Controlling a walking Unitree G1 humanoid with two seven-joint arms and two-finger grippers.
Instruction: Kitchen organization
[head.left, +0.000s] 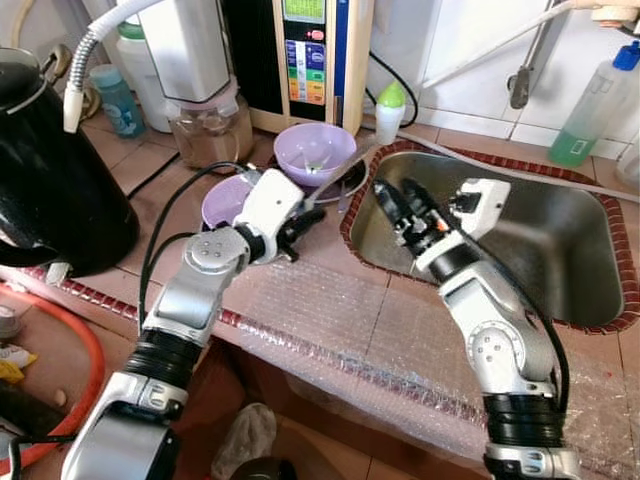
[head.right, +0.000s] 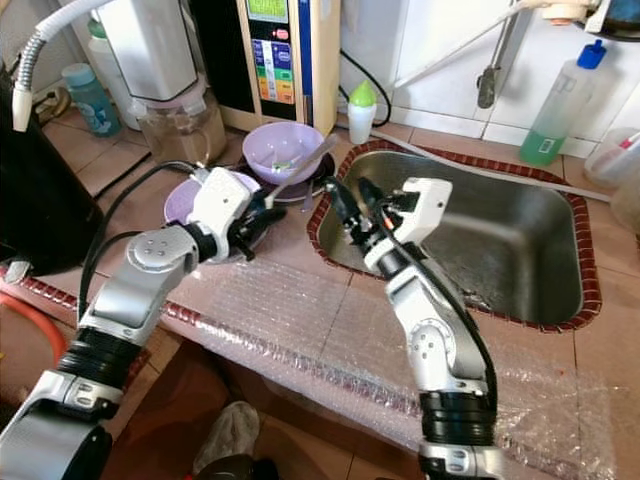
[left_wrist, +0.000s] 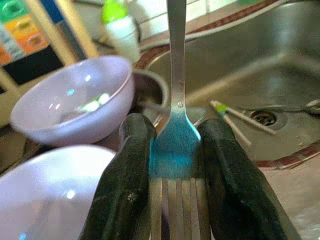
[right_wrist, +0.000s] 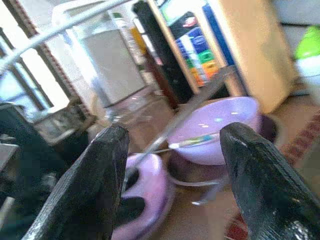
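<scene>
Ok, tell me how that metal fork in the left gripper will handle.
The shiny metal fork looks stiff, unlikely to bend. Its smooth neck, pinched between the left gripper's two fingers, could slip or swivel. The long handle sticking out may lever it.

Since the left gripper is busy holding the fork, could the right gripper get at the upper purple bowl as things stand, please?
Probably yes. The right gripper is open over the sink's near corner, its fingers pointing at the purple bowl, with nothing between them. The fork in the left gripper passes close by, though.
</scene>
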